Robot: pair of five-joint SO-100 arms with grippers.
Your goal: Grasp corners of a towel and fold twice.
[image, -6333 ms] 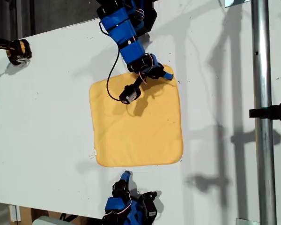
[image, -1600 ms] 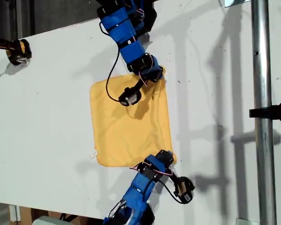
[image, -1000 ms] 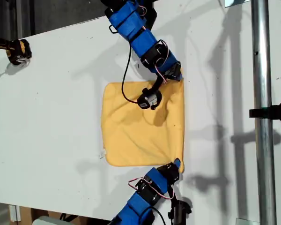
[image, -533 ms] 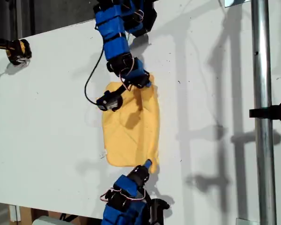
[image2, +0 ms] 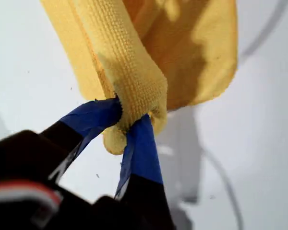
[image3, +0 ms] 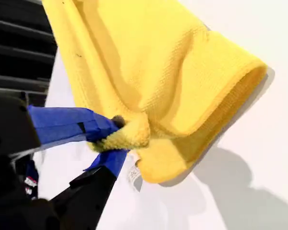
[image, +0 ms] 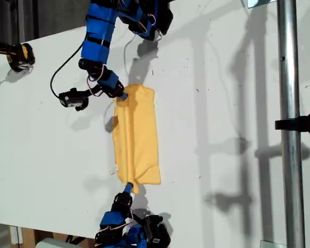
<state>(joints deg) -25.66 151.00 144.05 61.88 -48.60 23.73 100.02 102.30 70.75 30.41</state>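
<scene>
The yellow towel lies on the white table doubled over into a narrow strip running from far to near. My first gripper is shut on the towel's far corner, toward the exterior view's left edge of the strip; its blue-taped fingers pinch a bunched hem of the towel. My second gripper is shut on the near corner, where blue fingers clamp a fold of the towel next to the small white tag.
A metal pole with a black clamp runs down the exterior view's right. A black-and-yellow object sits at the exterior view's upper left. A white cable trails by the first arm.
Both grippers took hold of the corners on the exterior view's right and carried them across to its left, doubling the towel from a square into a narrow strip.
</scene>
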